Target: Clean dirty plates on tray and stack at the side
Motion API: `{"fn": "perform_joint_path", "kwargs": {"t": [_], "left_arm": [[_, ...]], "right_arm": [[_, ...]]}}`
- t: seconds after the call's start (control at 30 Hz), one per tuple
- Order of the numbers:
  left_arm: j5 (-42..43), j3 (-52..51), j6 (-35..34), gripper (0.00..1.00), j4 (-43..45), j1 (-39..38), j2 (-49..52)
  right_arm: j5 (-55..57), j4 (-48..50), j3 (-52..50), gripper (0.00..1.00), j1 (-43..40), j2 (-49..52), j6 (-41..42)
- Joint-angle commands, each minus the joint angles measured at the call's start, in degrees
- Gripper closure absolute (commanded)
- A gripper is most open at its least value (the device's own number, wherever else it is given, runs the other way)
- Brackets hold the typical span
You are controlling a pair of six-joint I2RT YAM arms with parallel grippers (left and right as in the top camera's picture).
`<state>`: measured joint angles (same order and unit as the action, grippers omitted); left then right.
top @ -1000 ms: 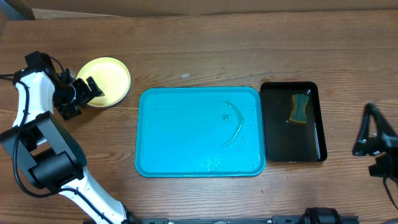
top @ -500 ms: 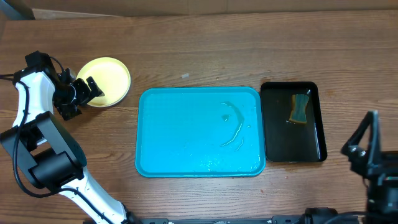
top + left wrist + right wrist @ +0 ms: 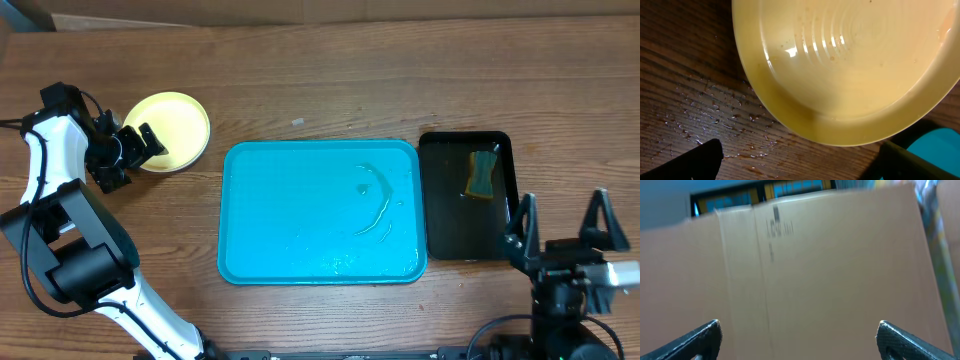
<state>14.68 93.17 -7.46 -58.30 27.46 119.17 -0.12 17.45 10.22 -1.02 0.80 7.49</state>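
Beside the yellow plate (image 3: pixel 176 124), left tool (image 3: pixel 148 147) gapes wide; right tool (image 3: pixel 563 208) wide too.

open table (image 3: pixel 212 165) between plate (image 3: pixel 180 125) and tray (image 3: pixel 300 215), black tray (image 3: pixel 450 215) beside right rim

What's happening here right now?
The left gripper sits open at the rim of the yellow plate, which rests on the table left of the blue tray. The tray holds only wet streaks, no plates. The right gripper is open and empty, beside the black tray holding the sponge.
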Motion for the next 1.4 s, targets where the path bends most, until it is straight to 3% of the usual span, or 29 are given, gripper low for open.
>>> {"fn": "perform_joint_path", "kwargs": {"t": [0.0, 0.23, 0.53, 1.37], "left_arm": [[-0.2, 0.7, 0.9, 0.0, 0.1, -0.2, -0.1], [-0.2, 0.7, 0.9, 0.0, 0.1, -0.2, -0.1], [-0.2, 0.7, 0.9, 0.0, 0.1, -0.2, -0.1], [-0.2, 0.7, 0.9, 0.0, 0.1, -0.4, -0.1]], "right_arm": [[-0.9, -0.2, -3.1, 0.0, 0.3, -0.6, 0.0], [-0.7, -3.3, -9.9, 0.0, 0.3, -0.6, 0.0], [0.7, -22.4, -9.7, 0.0, 0.3, -0.6, -0.5], [0.5, -22.3, -9.7, 0.0, 0.3, -0.6, -1.1]]}}
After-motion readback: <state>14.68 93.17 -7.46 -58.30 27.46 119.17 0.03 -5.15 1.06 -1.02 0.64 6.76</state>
